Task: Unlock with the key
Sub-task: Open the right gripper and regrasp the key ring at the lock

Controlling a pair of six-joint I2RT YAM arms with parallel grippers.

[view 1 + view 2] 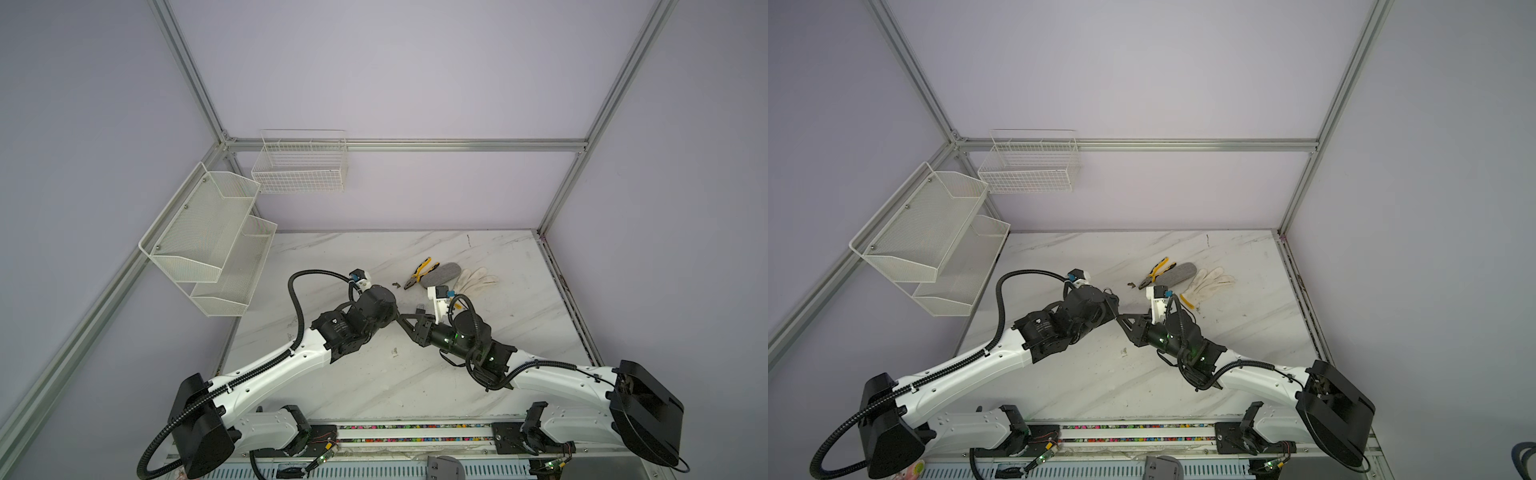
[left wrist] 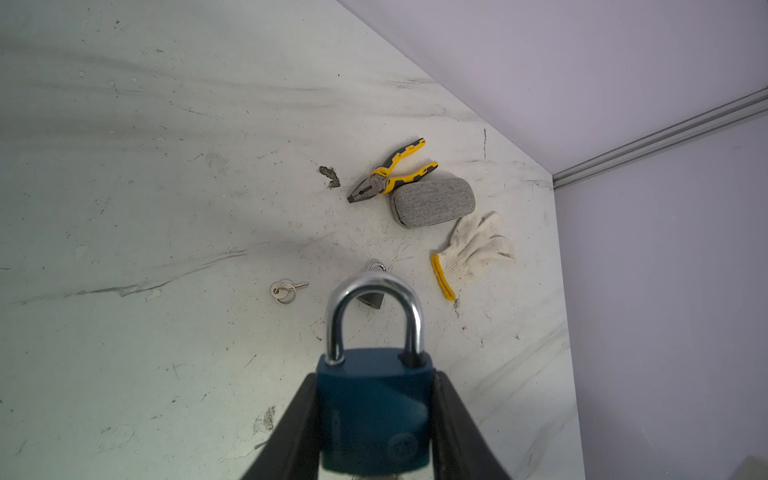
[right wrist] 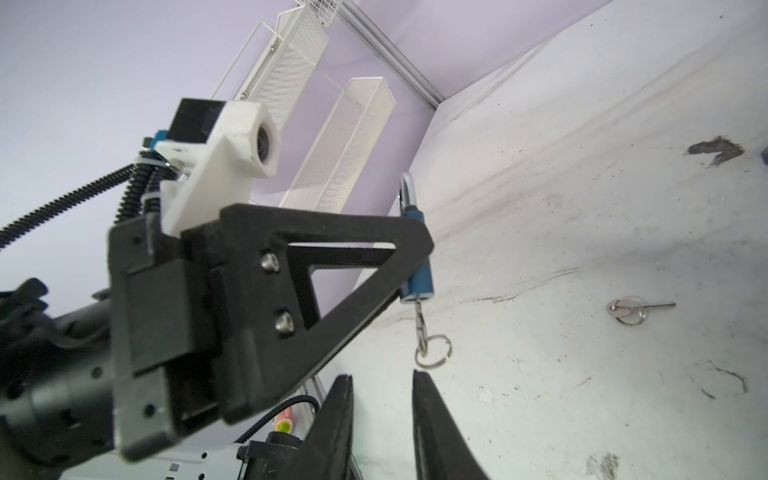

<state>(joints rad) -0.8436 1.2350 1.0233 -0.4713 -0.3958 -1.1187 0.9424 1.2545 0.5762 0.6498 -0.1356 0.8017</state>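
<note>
Two arms stand on a rail along the near edge of the table [image 1: 374,386], the left arm [image 1: 270,365] and the right arm [image 1: 552,374], and both reach inward to meet over its middle. The table is white with grey veins, scuffed and stained in places.

Near the middle a spare key [image 2: 286,289] on a ring lies flat. Just to the right of it is a small dark padlock [image 2: 372,300], partly hidden in the left wrist view. Farther back, toward the far right corner, the yellow-handled pliers [image 2: 386,176], a grey fabric case [image 2: 432,201] and a white work glove [image 2: 473,249] with a yellow cuff lie close together. One plier handle rests against the case. A dark chip [image 2: 330,176] marks the surface near the plier nose.

Pale lilac walls framed in aluminium stand along the left, far and right edges. A two-tier mesh shelf [image 1: 208,237] hangs on the left wall, and a wire basket [image 1: 299,166] hangs on the far wall by the far left corner.

The left end effector [image 2: 375,384] is clamped on the body of the blue padlock [image 2: 374,419], one finger on each side, holding it above the table. Both legs of the silver shackle sit in the body. A key [image 3: 420,322] stands in the keyhole, and its split ring [image 3: 434,351] hangs free. The right end effector [image 3: 382,376] faces it with its jaws parted and nothing between them. Its tips are just short of the ring and do not touch it.
</note>
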